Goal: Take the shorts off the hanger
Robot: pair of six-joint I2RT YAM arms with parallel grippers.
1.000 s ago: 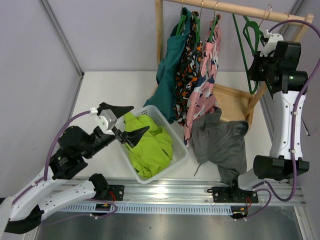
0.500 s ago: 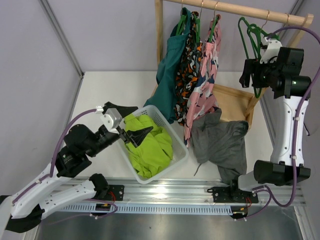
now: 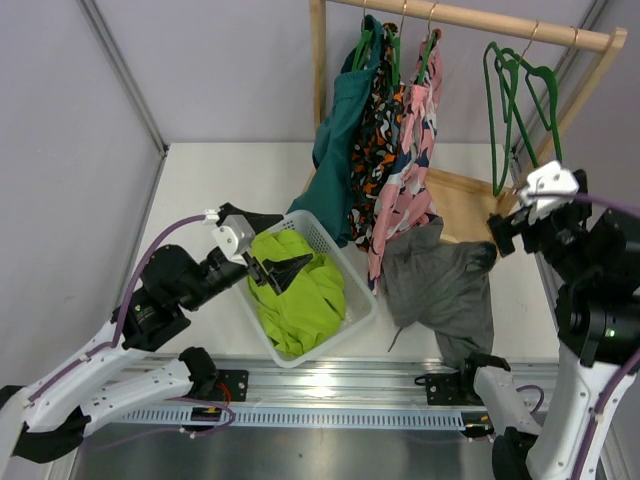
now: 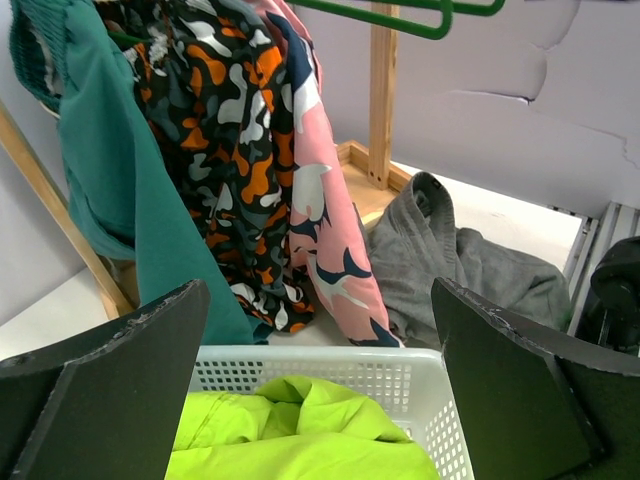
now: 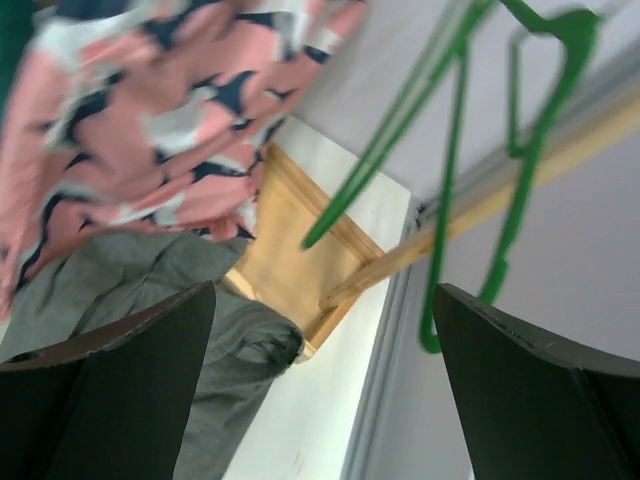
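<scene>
Right fingers (image 5: 120, 370), closed up beside the green hangers a second ago, have opened and moved away from the rail (image 3: 470, 18); they now stand spread, grasping nothing.

Grey shorts (image 3: 440, 285) lie crumpled on the counter (image 3: 230, 175) against the rack's wooden base, just below the hem of the pink-and-navy garment (image 3: 415, 150) and off any hanger. Judged from this, the removal looks done: the empty hangers (image 3: 515, 90) hang bare at the right end of the rail. Whether the shorts should go on into the basket (image 3: 360, 300) the task does not say.

Left fingers (image 4: 110, 370) hover spread and empty over the basket, which holds a lime-green garment (image 3: 300, 295).

Count:
- one pair of grey shorts on the counter
- one lime-green garment in one white basket
- three garments on hangers: the teal garment (image 3: 338, 150), the orange-and-black garment (image 3: 378, 130) and the pink-and-navy one
- two empty green hangers
- two arms
</scene>
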